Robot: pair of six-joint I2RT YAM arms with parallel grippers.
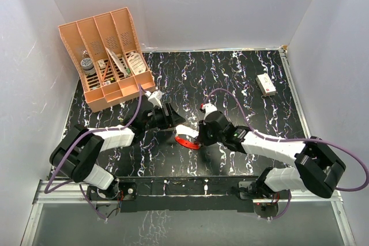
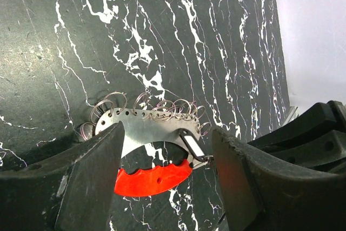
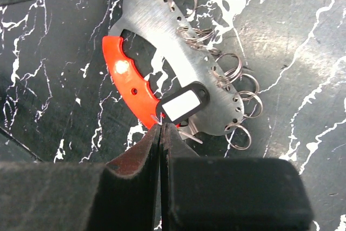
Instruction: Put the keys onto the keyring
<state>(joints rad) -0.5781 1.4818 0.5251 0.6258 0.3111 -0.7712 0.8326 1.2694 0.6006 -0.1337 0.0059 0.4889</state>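
Keys (image 3: 184, 104), here one tiny dark tag with a pale middle, lie flat on the keyring (image 3: 173, 41), across the spot where its red crescent meets the metal plate. The keyring rests on the table (image 1: 230, 79) near the middle of the near edge, its outer rim strung with small wire rings.

The right gripper (image 3: 161, 129) has its fingers pressed together, with the tips just at the near edge of the tag and over the end of the red crescent. A thin wire piece sticks out beside them. Whether the tips nip anything cannot be told.

The left gripper (image 2: 167, 139) is spread wide and hovers above the keyring, off to its far left. The tag lies clear of that gripper's fingers.

An orange organizer (image 1: 106, 56) stands in the far left corner, with tall slots at the back and low compartments in front. One end slot holds a dark round thing, a middle slot a pale slanted stick, and the other end slot a white card. A small white box (image 1: 266, 84) lies near the right edge.
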